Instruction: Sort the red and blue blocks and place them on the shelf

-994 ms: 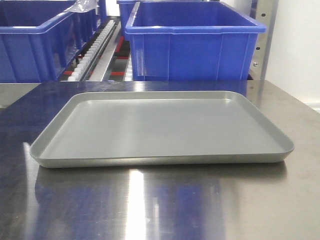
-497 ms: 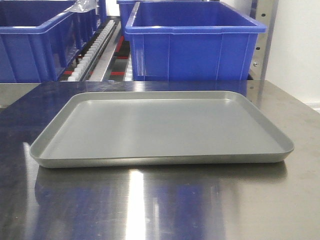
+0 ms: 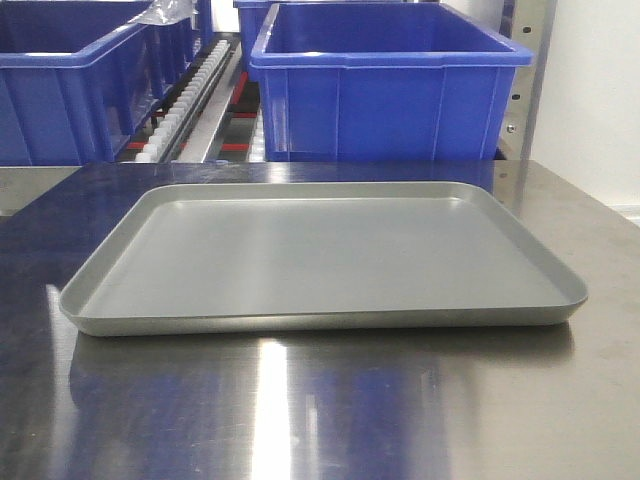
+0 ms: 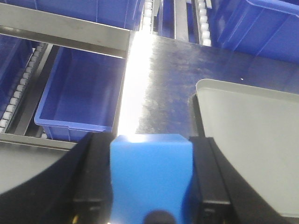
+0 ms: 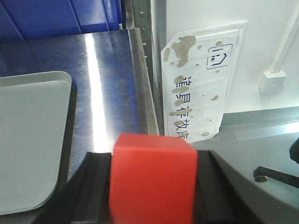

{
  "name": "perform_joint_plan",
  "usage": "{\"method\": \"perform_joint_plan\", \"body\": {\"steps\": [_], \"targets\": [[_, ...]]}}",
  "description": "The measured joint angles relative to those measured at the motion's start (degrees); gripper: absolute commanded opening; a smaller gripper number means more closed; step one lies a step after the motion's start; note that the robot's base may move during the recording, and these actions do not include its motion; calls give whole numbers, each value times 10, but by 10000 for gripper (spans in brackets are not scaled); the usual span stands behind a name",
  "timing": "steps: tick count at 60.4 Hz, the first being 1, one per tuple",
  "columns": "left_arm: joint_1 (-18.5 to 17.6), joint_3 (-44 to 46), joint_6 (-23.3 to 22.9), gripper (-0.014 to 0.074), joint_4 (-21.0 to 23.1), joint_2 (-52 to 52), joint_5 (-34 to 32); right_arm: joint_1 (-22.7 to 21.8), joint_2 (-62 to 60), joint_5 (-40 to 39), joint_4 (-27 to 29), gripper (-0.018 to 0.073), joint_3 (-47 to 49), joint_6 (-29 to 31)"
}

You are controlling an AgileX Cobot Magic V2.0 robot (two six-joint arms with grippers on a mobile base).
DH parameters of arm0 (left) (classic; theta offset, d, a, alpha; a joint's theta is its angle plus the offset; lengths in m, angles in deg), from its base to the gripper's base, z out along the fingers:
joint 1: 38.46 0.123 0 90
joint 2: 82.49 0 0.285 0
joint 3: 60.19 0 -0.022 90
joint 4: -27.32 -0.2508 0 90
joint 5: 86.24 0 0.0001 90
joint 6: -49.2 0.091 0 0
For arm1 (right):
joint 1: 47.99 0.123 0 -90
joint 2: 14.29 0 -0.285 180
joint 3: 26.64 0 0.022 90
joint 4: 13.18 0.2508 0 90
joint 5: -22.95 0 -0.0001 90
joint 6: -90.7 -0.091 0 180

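Note:
In the left wrist view a bright blue block (image 4: 152,179) fills the gap between black fingers (image 4: 93,182), so my left gripper (image 4: 152,186) is shut on it, held above the steel table left of the grey tray (image 4: 252,140). My right gripper (image 5: 152,186) is shut on a red block (image 5: 153,179), hanging over the table's right edge beside the tray (image 5: 28,140). The shelf (image 3: 215,105) with white rollers stands behind the table. Neither gripper nor either block appears in the front view.
The grey tray (image 3: 320,318) lies bare on the steel table (image 3: 330,410). Big blue bins (image 3: 390,85) sit on the shelf behind it; another bin (image 4: 79,98) rests on a lower level at the left. A white wall with a torn label (image 5: 201,84) is at the right.

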Motion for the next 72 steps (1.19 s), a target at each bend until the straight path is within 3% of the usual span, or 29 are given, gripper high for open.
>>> {"method": "perform_joint_plan", "body": {"steps": [72], "targets": [[0, 0, -1, 127, 0, 0, 0, 0, 0, 0, 0, 59, 0, 0]]}}
